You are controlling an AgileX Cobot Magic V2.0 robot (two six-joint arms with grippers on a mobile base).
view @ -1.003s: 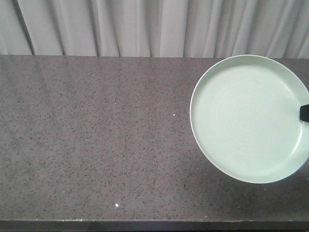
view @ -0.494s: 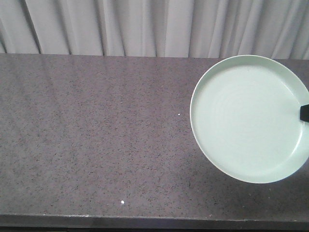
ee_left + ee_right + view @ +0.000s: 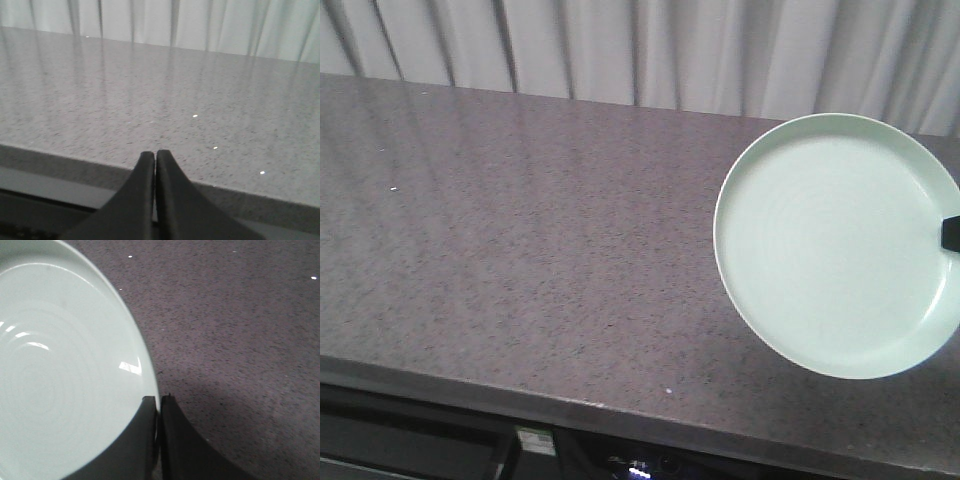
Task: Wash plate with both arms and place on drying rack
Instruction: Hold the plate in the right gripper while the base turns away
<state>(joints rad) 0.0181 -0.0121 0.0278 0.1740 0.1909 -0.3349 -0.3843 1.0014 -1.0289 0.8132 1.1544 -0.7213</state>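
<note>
The pale mint-green plate (image 3: 835,245) hangs tilted above the right end of the speckled counter (image 3: 540,260), its inner face with faint rings turned to the front camera. My right gripper (image 3: 158,401) is shut on the plate (image 3: 60,375) at its rim, one black finger (image 3: 950,232) lying over the inner face at the right edge of the front view. My left gripper (image 3: 154,155) is shut with nothing between its fingers, just short of the counter's front edge (image 3: 235,192). The drying rack is out of view.
A pleated white curtain (image 3: 700,55) runs along the far side of the counter. Below the counter's front edge there is a dark space with a small label (image 3: 532,441) and a small light (image 3: 640,468).
The view has swung and pulled back: the counter now slants and its front edge with the dark space below has come into sight. The plate stays at the same spot in the frame.
</note>
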